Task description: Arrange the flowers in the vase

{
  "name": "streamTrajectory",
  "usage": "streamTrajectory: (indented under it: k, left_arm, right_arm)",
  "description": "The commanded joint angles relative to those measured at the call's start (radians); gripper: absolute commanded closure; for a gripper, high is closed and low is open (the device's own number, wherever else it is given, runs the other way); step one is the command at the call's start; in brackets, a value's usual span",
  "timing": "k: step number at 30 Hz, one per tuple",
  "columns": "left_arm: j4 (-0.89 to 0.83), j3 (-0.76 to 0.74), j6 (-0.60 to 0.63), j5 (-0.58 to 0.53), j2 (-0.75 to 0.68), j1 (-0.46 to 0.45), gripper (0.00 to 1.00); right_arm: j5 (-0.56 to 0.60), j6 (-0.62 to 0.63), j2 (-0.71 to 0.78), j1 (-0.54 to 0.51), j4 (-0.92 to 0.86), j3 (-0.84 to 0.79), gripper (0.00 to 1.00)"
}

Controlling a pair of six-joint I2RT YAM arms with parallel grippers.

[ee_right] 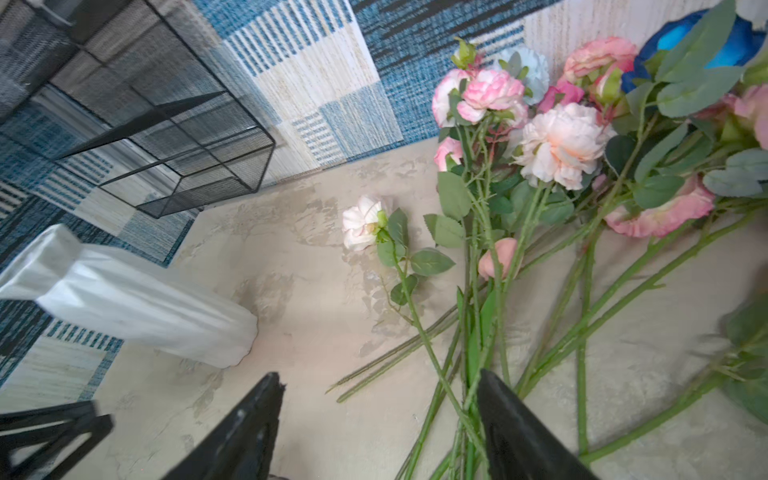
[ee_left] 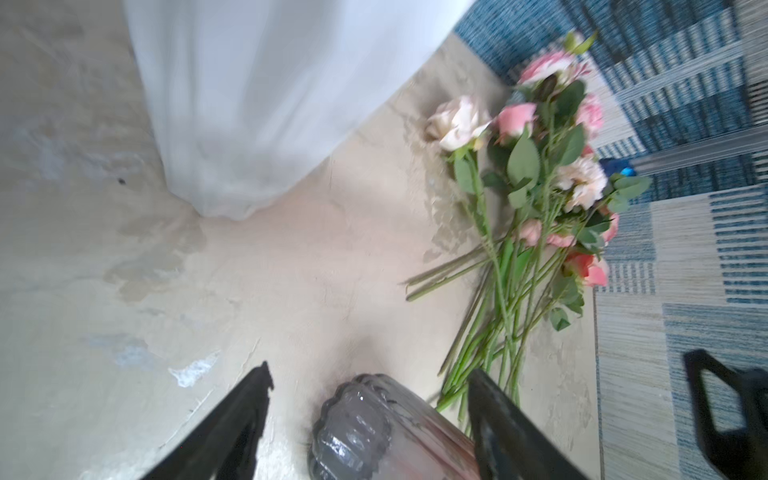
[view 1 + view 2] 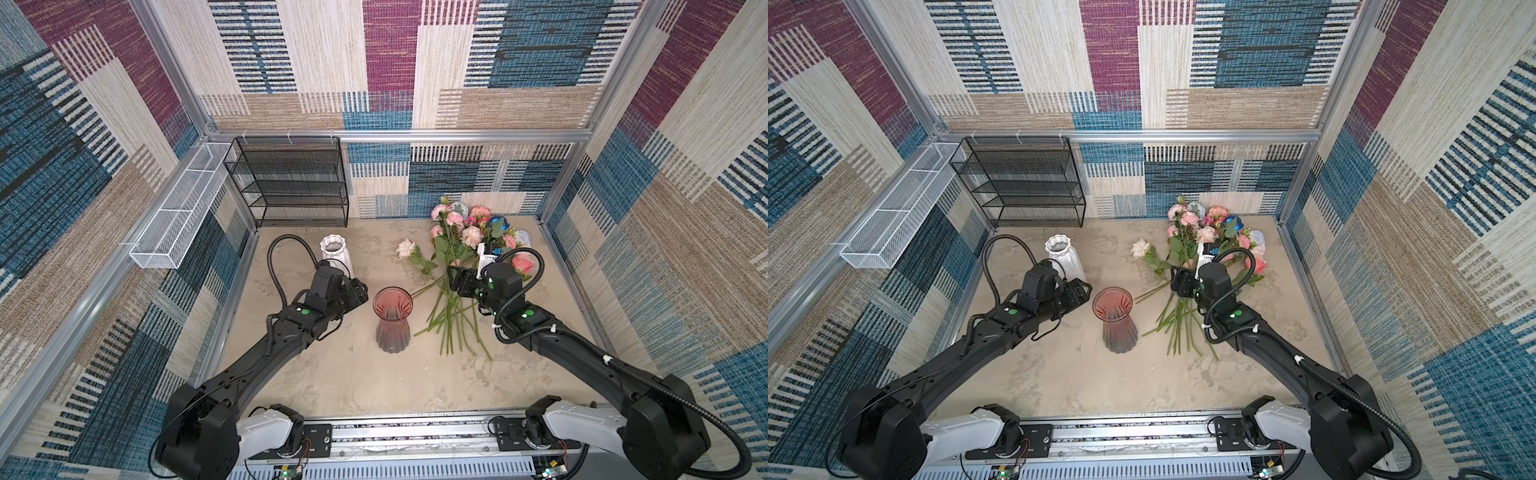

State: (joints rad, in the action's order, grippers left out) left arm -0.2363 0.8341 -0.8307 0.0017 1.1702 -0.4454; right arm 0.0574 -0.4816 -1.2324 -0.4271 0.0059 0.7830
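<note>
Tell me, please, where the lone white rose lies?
In both top views the white rose lies on the table just left of the flower pile, right of the white vase.

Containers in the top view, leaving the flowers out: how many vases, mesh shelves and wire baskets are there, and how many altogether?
Vases: 2, the white vase and the pink glass vase
Black mesh shelf: 1
White wire basket: 1
Total: 4
</note>
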Motion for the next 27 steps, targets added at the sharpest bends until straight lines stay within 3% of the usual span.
streamTrajectory:
  k: [1,3,8,16,21,27]
  left_arm:
    - [-0.052,0.024,0.073,-0.058,-0.064,0.001,0.03]
    - [-0.075,0.048,0.102,-0.055,-0.086,0.002,0.01]
    - [-0.166,0.127,0.183,-0.005,-0.095,0.007,0.01]
    - [-0.240,0.150,0.237,0.029,-0.104,0.026,0.00]
    - [-0.209,0.125,0.212,0.087,-0.095,0.053,0.01]
    - [-0.162,0.091,0.153,0.185,-0.064,0.109,0.03]
  right_arm:
    - [-0.178,0.030,-0.110,0.051,-0.124,0.094,0.31]
    - [-0.229,0.102,-0.208,0.056,-0.181,0.180,0.37]
    - [-0.215,0.250,-0.428,0.054,-0.286,0.342,0.46]
    - [0.041,0.364,-0.657,-0.018,-0.399,0.549,0.53]
    - [0.134,0.372,-0.728,-0.050,-0.441,0.600,0.56]
    - [0.128,0.390,-0.760,-0.062,-0.446,0.606,0.66]
